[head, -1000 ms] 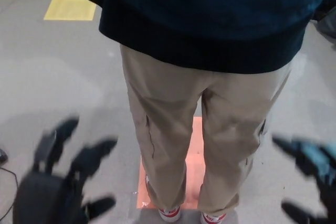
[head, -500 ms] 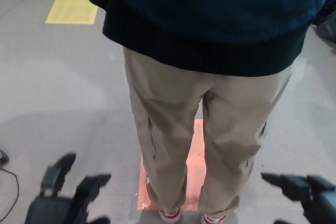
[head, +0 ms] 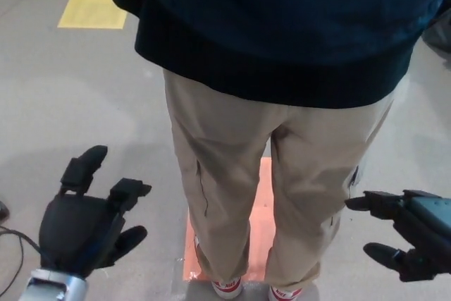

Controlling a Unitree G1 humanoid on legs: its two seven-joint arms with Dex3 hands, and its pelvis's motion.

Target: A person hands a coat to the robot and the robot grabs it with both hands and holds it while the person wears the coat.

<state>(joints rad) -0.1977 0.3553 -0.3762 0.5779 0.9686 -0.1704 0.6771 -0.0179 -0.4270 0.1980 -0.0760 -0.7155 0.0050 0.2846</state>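
A person stands right in front of me with their back turned, wearing the dark blue coat [head: 282,26] over beige trousers [head: 268,174]. The coat's hem hangs at hip height across the top of the picture. My left hand [head: 88,220] is low at the left, open, fingers spread, holding nothing and well apart from the coat. At the lower right edge my right hand [head: 409,234] is also open and empty, beside the person's leg without touching it.
The person's white and red shoes [head: 229,287] stand on an orange floor mark [head: 257,223]. A yellow floor mark [head: 91,1] lies at the far left. A black cable [head: 10,255] runs along the grey floor at the left edge.
Both hands dropped low in the picture half a second ago and have risen again. They stay open and empty. The person stands in the same place with the coat on.
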